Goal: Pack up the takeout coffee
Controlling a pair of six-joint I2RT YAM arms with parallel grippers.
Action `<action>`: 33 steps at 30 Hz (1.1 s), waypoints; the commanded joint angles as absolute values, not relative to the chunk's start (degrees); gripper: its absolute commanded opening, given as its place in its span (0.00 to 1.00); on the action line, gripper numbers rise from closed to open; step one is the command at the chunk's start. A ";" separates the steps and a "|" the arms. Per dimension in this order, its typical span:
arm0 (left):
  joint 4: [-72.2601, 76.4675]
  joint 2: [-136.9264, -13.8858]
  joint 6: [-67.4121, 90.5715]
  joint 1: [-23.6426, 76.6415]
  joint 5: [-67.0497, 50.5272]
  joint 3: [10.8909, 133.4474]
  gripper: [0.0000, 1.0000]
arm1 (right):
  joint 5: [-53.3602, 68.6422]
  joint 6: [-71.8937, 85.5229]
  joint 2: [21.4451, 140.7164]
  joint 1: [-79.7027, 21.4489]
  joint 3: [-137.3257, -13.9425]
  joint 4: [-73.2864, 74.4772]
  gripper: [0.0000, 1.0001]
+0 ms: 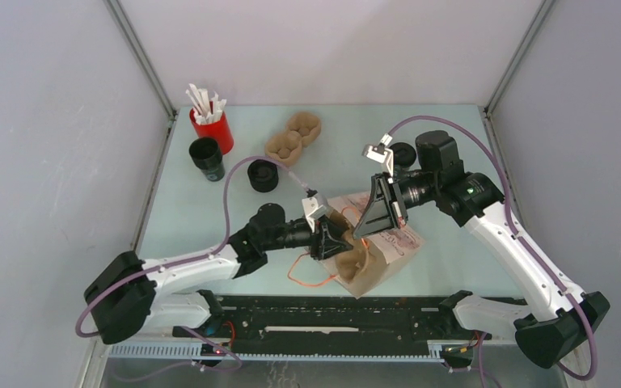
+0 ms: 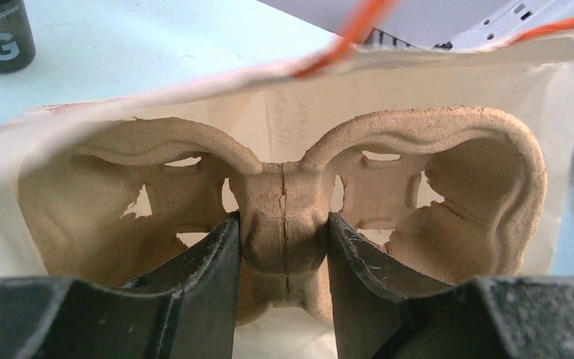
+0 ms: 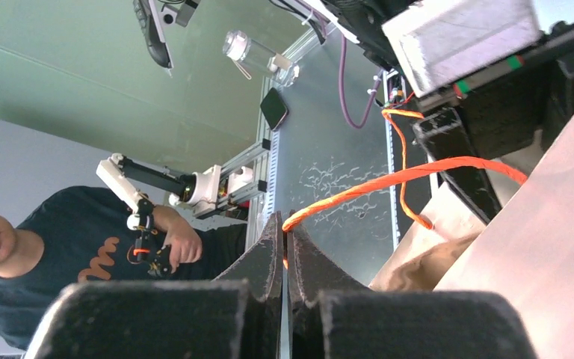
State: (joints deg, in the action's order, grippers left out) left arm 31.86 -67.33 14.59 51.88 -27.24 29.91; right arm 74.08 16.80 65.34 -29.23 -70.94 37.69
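Note:
The takeout coffee (image 1: 207, 158), a small black tapered cup with a lid, stands at the back left, far from both grippers. A brown paper bag (image 1: 392, 250) stands upright at the table's middle, mouth up. My left gripper (image 1: 333, 240) is shut on the centre ridge of a pulp cup carrier (image 2: 418, 127) and holds it in the bag's mouth (image 2: 433, 82). My right gripper (image 3: 285, 232) is shut on the bag's orange cord handle (image 3: 389, 179), above the bag in the top view (image 1: 368, 226).
A red cup of white sticks (image 1: 213, 128) stands beside the coffee. A squat black round piece (image 1: 263, 175) sits nearby. A second pulp carrier (image 1: 293, 137) lies at the back. Another dark cup (image 1: 403, 153) stands behind the right arm and shows in the left wrist view (image 2: 0, 34).

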 commanded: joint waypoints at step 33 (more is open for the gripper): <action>29.80 -76.35 10.33 63.89 20.50 35.94 0.37 | 61.02 30.08 59.32 -31.72 -63.65 22.73 0.00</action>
